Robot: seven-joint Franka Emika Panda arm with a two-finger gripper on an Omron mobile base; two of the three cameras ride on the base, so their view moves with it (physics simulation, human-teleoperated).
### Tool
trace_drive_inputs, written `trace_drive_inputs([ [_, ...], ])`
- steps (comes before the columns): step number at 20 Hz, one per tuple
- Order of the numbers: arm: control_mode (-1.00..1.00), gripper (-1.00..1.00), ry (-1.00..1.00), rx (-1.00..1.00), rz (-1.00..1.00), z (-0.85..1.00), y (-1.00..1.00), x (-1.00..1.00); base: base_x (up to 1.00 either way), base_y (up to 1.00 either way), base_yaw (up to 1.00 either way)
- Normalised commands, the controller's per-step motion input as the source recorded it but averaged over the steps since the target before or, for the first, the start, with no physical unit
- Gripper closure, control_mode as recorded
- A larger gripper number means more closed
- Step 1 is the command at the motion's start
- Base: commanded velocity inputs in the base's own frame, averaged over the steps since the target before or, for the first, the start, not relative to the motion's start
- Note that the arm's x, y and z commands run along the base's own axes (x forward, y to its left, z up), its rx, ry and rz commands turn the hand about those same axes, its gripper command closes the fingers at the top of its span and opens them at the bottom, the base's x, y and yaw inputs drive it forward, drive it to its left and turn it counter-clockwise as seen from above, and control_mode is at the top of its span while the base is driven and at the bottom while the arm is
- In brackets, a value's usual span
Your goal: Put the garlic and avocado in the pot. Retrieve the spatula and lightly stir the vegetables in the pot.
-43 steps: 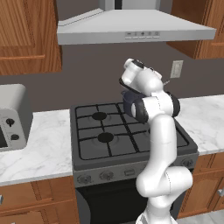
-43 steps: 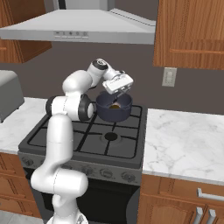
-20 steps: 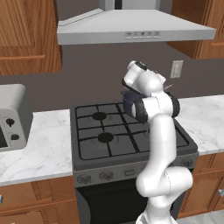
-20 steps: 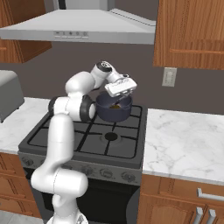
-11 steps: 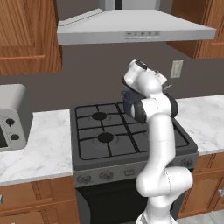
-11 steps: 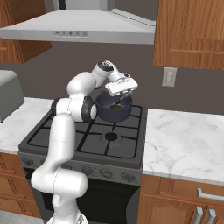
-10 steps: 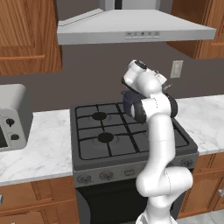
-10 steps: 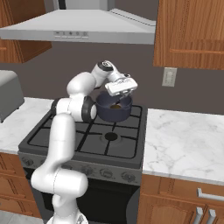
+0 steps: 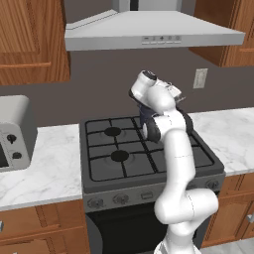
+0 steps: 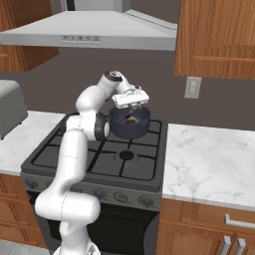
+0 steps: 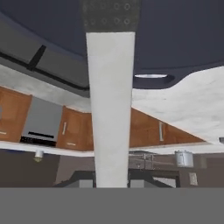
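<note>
The dark blue-grey pot stands on the back right burner of the stove. A small yellowish piece, the avocado, lies inside it. I cannot make out the garlic in the pot. My gripper hangs just above the pot's mouth, pointing down into it, shut on the spatula. In the hand view the spatula's pale shaft runs up the middle to its black perforated end, set against the pot's dark wall. In the left base view my arm covers most of the pot.
The black gas stove has free burners at the front and left. Marble counter runs to the right, and to the left stands a grey toaster. The range hood hangs above the arm.
The hand has shifted slightly to the left over the pot, with the spatula still in its grip. The pot has stayed in place.
</note>
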Motion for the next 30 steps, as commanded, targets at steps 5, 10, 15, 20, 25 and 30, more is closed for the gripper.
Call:
trace_drive_inputs([
  [5,-1.00,1.00,0.12,0.00,-0.12,-0.08,0.05,0.16,0.00,0.00,0.00],
  [10,-1.00,1.00,0.07,0.00,-0.09,-0.03,-0.18,0.00,0.00,0.00,0.00],
  [15,-1.00,1.00,0.00,0.00,-0.09,-0.01,-0.09,0.06,0.00,0.00,0.00],
  [20,-1.00,1.00,0.01,0.00,-0.09,0.00,-0.02,-0.14,0.00,0.00,0.00],
  [25,-1.00,1.00,0.04,0.00,-0.13,0.00,-0.03,-0.19,0.00,0.00,0.00],
  [30,-1.00,1.00,0.02,0.00,-0.16,0.00,-0.15,-0.15,0.00,0.00,0.00],
])
